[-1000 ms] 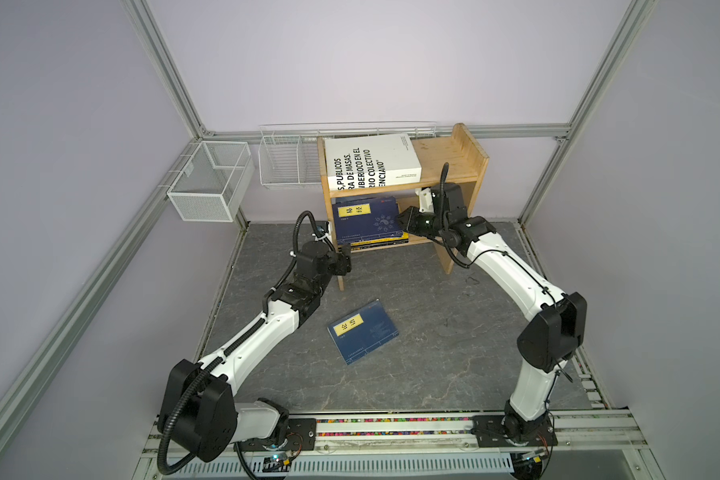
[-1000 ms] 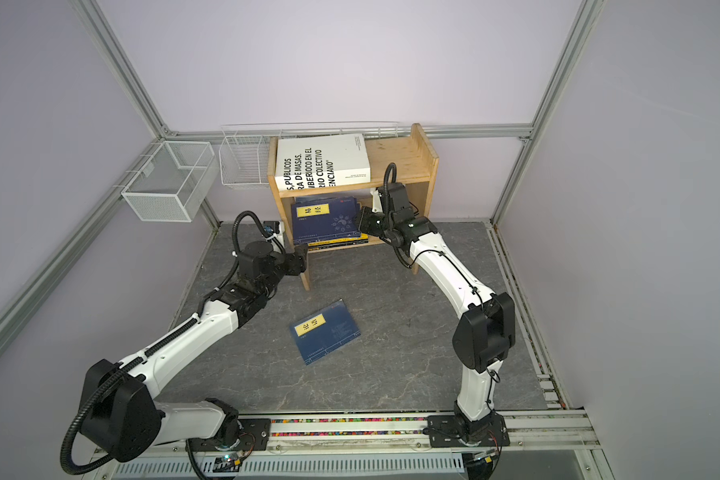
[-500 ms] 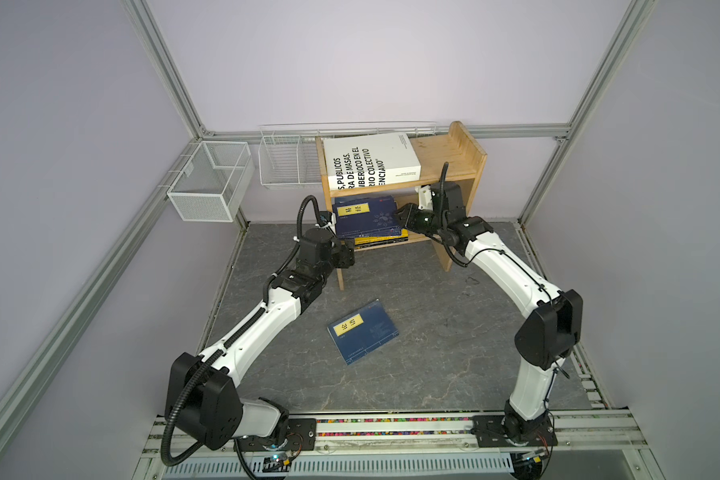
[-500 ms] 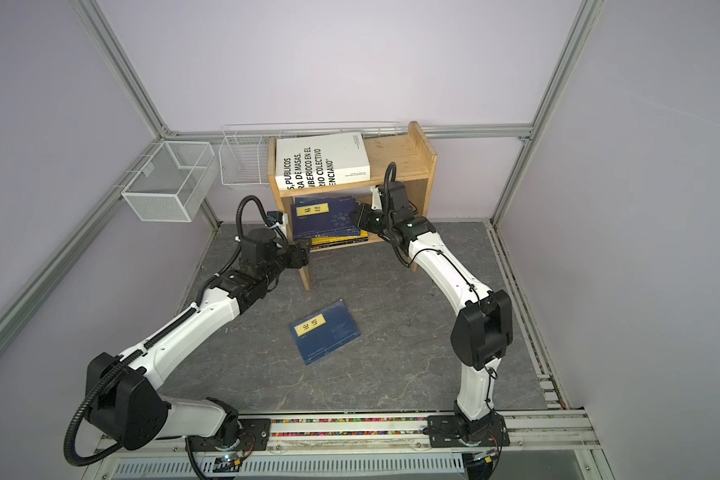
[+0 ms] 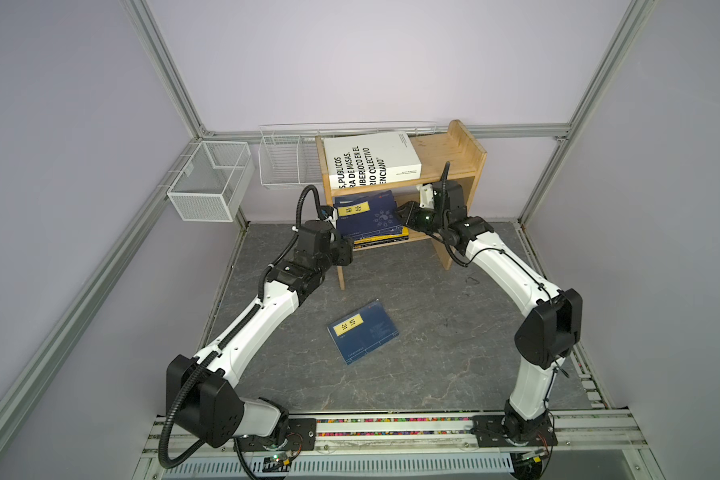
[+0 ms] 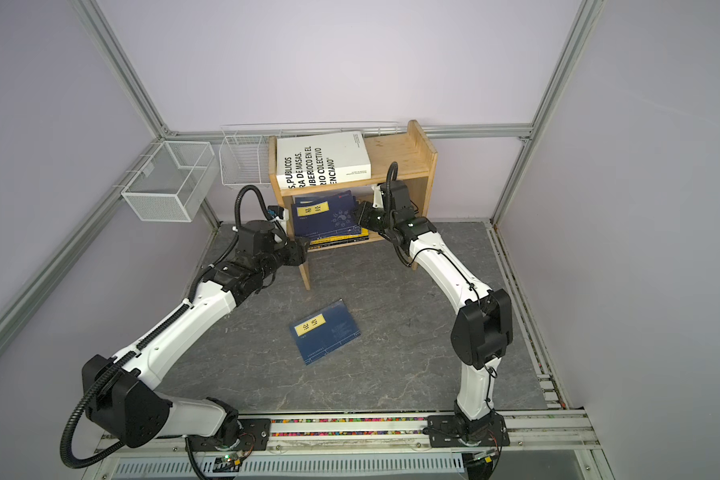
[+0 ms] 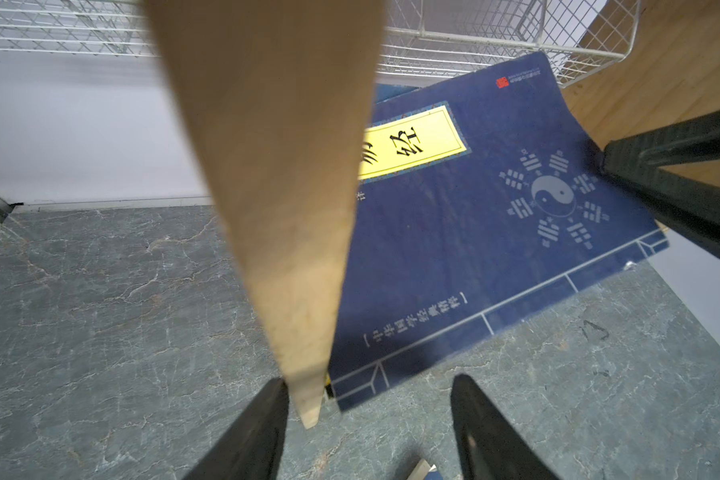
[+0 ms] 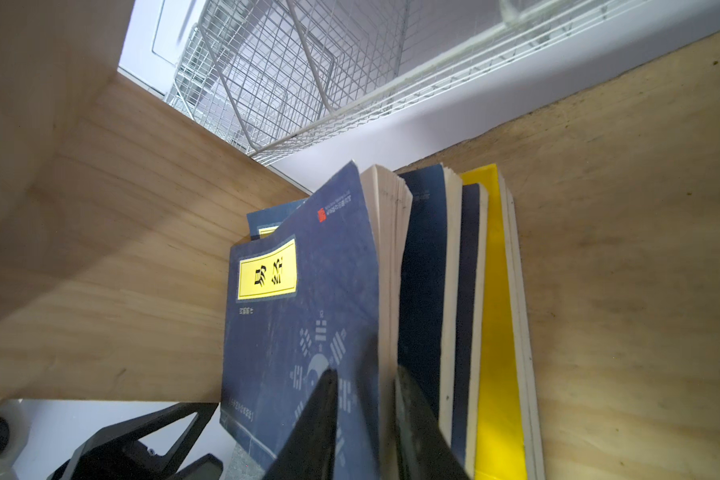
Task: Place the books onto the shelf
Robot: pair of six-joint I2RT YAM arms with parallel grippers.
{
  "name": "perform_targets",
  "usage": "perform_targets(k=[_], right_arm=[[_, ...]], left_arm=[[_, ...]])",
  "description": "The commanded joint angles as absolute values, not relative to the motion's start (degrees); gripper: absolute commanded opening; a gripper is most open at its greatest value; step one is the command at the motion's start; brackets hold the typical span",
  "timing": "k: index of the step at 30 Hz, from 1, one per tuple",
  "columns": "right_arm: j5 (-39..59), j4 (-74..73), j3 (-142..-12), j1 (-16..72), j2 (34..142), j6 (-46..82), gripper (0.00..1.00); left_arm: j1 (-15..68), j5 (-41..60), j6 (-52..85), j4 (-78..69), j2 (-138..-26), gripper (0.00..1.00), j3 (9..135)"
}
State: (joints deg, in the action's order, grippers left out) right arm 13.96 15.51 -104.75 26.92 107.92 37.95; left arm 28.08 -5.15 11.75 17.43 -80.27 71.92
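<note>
I'm seeing most books shelved: white book [image 5: 371, 160] on the shelf [image 5: 454, 145] top, stack [image 5: 381, 239] below. One navy book [image 5: 362, 332] is lying on the worktop [image 5: 433, 353], left to do. Right fingers [image 8: 312, 436] are pinching narrow on the top navy book [image 5: 371, 216]. Left fingers [image 7: 483, 432] are hanging half-open, probably empty, at the shelf's side.

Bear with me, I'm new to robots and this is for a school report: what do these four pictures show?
Two white-and-black robot arms each end in a two-fingered claw. Two pictures look down on everything; two come from cameras on the wrists. A thin navy book with a yellow label lies on the grey marbled surface. The light pine wooden shelf carries a thick white book with black lettering on top. The right claw pinches the topmost navy book of the lower stack; the left claw is open, empty.
</note>
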Motion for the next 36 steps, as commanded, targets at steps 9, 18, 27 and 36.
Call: perform_targets(k=[9,18,27,36], right_arm=[[16.92,9.85,-104.50,27.40,108.63,38.92,0.26],[16.78,9.68,-104.35,27.29,108.80,39.26,0.26],[17.04,9.49,-104.20,27.15,108.81,39.62,0.26],[16.74,8.88,-103.02,27.06,108.10,39.84,0.26]], left_arm=[[26.98,0.05,7.71,15.15,-82.79,0.71,71.58],[26.98,1.55,6.03,15.01,-84.57,0.65,71.89],[26.98,3.61,3.61,15.94,-84.33,0.71,70.85],[27.29,3.23,1.93,16.30,-84.74,0.75,70.87]])
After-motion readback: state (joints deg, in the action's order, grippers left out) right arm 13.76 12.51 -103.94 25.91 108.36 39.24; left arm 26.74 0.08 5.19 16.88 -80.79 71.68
